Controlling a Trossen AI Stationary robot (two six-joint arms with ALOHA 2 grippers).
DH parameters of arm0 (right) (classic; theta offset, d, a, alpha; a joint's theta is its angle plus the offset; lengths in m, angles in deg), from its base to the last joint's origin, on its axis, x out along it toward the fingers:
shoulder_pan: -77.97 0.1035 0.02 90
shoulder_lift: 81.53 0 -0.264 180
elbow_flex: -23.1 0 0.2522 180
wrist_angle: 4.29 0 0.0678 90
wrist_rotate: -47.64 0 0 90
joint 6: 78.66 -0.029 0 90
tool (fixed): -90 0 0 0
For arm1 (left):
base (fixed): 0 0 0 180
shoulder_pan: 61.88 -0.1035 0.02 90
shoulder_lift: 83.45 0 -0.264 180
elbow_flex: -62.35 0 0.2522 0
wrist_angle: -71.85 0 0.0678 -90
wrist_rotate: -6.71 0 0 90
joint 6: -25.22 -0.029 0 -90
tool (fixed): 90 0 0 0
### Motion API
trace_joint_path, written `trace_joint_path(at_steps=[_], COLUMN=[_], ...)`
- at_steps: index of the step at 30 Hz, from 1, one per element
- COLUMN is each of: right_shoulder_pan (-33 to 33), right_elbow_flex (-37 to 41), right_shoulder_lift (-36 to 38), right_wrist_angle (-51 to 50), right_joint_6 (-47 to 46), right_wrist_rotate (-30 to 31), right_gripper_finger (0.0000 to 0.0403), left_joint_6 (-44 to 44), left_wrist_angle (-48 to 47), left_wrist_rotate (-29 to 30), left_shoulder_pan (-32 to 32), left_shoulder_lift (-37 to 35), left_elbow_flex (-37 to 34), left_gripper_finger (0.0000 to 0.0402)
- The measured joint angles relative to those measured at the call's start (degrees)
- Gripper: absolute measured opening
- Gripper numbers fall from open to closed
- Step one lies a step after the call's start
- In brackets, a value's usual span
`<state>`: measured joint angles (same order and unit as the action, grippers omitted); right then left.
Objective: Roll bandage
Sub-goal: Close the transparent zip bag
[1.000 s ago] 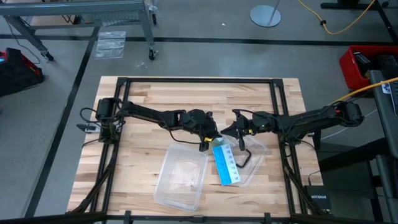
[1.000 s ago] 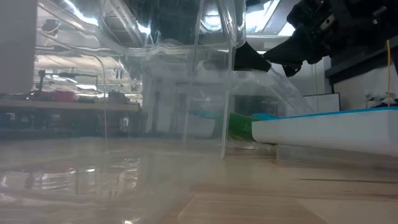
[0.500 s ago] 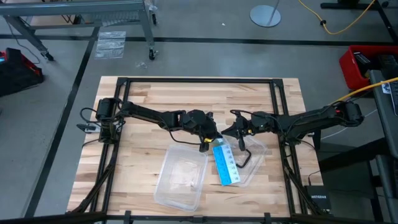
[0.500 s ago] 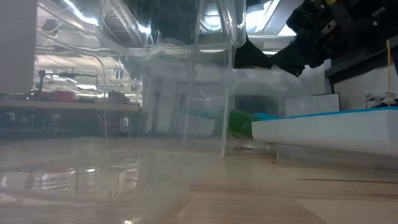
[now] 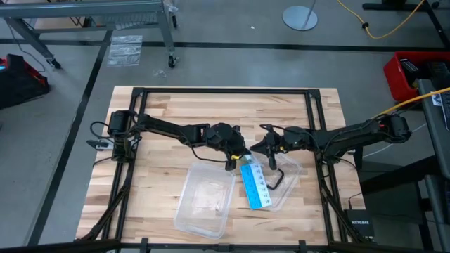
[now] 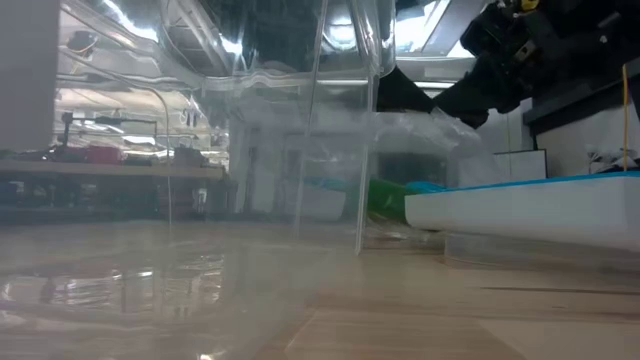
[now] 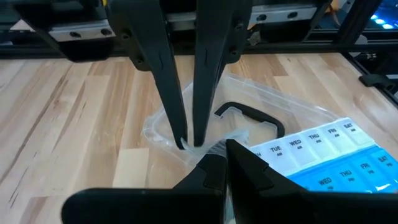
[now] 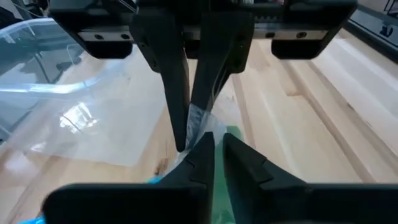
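**Desk:** What has changed at the table [image 5: 169, 112] in the last second?

**Robot:** Very little. From above, both my arms meet at mid-table as before. My left gripper [image 5: 231, 163] stays clenched, its tips at the near end of the blue-and-white card [image 5: 256, 184]. My right gripper [image 5: 261, 150] faces it just beside. Its fingers show only a sliver of a gap, and I cannot tell whether they pinch anything. At table level, the dark gripper in the upper corner has moved slightly down. The clear wrapper [image 5: 290, 172] beneath it billows a touch fuller.

**Desk:** And the bandage?

**Robot:** The bandage [image 6: 385, 200] has not moved. Its green end lies on the wood against the end of the card, behind the clear film and below my two grippers. How much of it is rolled I cannot tell. The clear box [image 5: 204, 204] sits where it was, just beside the card.
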<state>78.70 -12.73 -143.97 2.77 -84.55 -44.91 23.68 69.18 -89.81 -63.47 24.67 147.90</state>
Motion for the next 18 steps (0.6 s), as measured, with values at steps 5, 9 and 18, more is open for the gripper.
trace_joint_path(at_steps=[5,9,18], right_shoulder_pan=[0.06,0.06,0.05], right_elbow_flex=[0.04,0.04,0.04], right_shoulder_lift=[-0.04,-0.04,-0.02], right_wrist_angle=[2.24,2.27,2.35], right_joint_6=[-0.42,-1.64,-1.39], right_wrist_rotate=[-0.07,0.0,-1.58], right_gripper_finger=[0.007,0.0108,0.0155], left_joint_6=[-0.35,-1.7,-2.4], left_wrist_angle=[-1.32,-1.62,-1.77], left_wrist_rotate=[0.11,0.11,-0.15], left_shoulder_pan=[-0.02,-0.04,0.0], left_shoulder_lift=[-0.11,-0.11,-0.11], left_elbow_flex=[0.07,0.07,0.07], left_gripper_finger=[0.0,0.0,0.0])
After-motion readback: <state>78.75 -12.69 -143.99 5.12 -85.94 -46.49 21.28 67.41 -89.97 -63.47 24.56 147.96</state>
